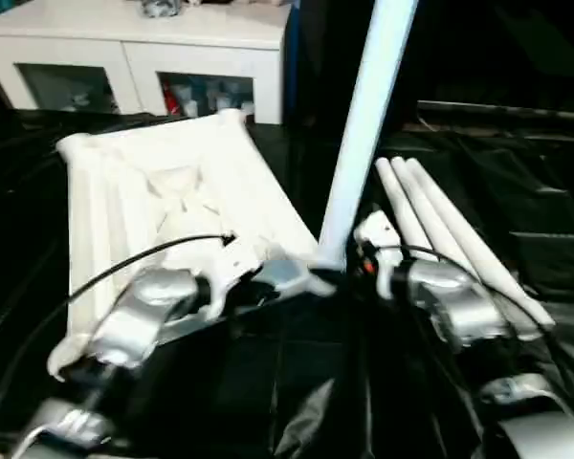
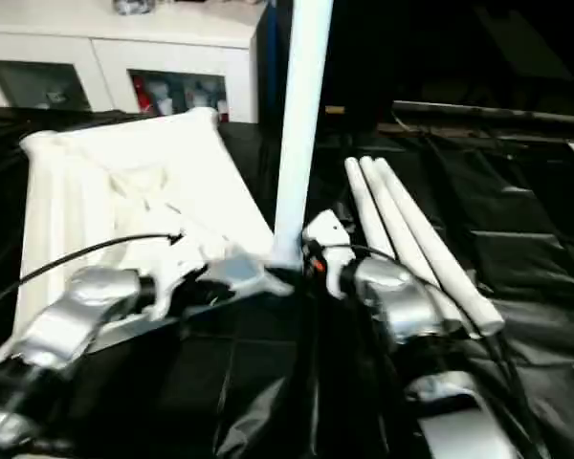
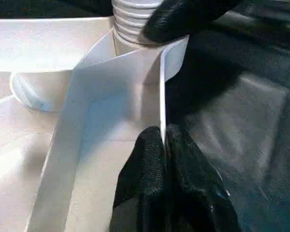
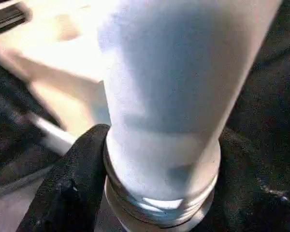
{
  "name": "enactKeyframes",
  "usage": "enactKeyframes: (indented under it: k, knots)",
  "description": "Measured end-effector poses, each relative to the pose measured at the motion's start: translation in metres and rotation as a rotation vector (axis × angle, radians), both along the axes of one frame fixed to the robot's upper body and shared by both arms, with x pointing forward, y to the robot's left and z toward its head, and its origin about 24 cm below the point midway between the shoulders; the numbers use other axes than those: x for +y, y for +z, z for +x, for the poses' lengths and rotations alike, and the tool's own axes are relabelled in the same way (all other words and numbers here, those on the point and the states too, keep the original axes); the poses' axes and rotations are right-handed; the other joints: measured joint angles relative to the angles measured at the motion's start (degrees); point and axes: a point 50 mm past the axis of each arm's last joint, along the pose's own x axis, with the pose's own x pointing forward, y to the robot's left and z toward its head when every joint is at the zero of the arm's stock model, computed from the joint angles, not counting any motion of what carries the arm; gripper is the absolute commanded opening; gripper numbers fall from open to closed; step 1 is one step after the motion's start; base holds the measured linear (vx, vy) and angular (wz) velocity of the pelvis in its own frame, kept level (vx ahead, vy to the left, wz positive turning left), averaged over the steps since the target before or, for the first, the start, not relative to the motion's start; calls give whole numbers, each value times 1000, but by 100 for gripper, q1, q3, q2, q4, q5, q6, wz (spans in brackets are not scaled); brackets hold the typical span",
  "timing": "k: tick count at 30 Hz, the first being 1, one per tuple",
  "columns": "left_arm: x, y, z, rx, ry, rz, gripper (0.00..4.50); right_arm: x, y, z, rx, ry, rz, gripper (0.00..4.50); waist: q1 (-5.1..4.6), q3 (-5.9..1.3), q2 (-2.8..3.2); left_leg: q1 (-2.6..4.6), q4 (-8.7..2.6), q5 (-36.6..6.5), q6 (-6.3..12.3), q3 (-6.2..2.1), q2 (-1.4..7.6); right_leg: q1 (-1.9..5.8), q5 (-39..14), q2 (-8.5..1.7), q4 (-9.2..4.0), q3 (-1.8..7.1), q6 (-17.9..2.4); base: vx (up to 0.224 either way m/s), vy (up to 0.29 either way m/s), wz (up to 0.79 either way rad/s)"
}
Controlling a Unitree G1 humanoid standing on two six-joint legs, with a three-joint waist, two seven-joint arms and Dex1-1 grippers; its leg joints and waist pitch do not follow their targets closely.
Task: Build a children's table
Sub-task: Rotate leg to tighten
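The long tapered white round leg (image 1: 364, 124) stands nearly upright, threaded end down at the near right corner socket of the white ribbed plastic tabletop (image 1: 163, 191). The right gripper (image 4: 154, 169) is clamped around the leg at its threads. The left gripper (image 3: 164, 140) pinches the tabletop's edge wall beside that socket. Three spare white legs (image 1: 440, 220) lie right of the tabletop, clear of the socket.

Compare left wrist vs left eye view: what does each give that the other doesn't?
Left wrist: the left gripper pinching the tabletop's thin corner wall, and the leg's threaded end at the socket.
Left eye: three spare legs lying right of the tabletop, the cabinet behind, and the right gripper at the upright leg's base.
Both: tabletop corner and upright leg.
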Motion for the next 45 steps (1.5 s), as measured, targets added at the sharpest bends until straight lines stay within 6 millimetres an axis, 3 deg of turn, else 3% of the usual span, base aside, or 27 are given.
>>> enactKeyframes:
  k: [4,6,10,13,15,18,22,32,38,39,45]
  knots:
    - [-17,-2,12,-9,102,3,0,9,-3,11,12,-224,14,275,-1,-5,4,8,3,3,-7,0,-1,9,9,-1,-2,2,2,0,0,0]
    - [-31,-3,20,-5,160,6,0,20,-5,16,26,-354,22,275,-2,-6,6,48,3,3,-7,0,-2,30,9,-1,-7,1,4,0,0,0]
    - [-42,-5,23,-1,190,3,0,29,-6,19,23,-454,12,275,-13,-7,10,69,-2,3,-6,-1,-4,54,9,-2,-40,-3,6,0,0,0]
    - [-42,-5,24,-6,195,4,0,30,-5,20,17,-464,4,345,-15,-8,10,68,-2,3,-6,-1,-9,56,10,-7,-48,-2,7,0,0,0]
    - [-38,-4,24,-19,197,12,0,33,-4,20,23,-438,42,348,-29,-8,10,66,-3,3,-5,-1,-9,52,11,-7,-46,-2,9,0,0,0]
    - [-30,-3,24,-34,188,18,0,34,-3,19,26,-393,65,386,-63,-8,10,50,-12,3,-6,-5,-8,44,14,-5,-36,-4,11,0,0,0]
    - [-20,-2,19,-43,150,17,0,29,-2,16,20,-272,62,392,-80,-9,13,49,-25,3,-6,-5,-5,28,16,0,-25,-4,8,0,0,0]
    - [10,-1,-1,-19,-30,2,0,0,9,7,-17,80,-27,392,2,-12,25,29,-37,2,2,2,-3,13,18,0,-27,-3,-14,0,0,0]
    - [16,-1,-8,-6,-59,-3,0,-4,9,2,-2,196,-47,392,11,-12,23,21,-30,1,0,3,-2,14,17,-1,-27,-2,-12,0,0,0]
    - [17,-1,-8,-6,-61,-3,0,-4,9,2,1,206,-50,365,13,-12,24,21,-30,1,0,3,-2,14,17,-1,-27,-2,-12,0,0,0]
    - [19,-1,-11,-5,-66,-5,0,-2,9,0,2,246,-61,315,12,-12,24,19,-31,1,2,3,-2,13,16,-1,-27,-2,-11,0,0,0]
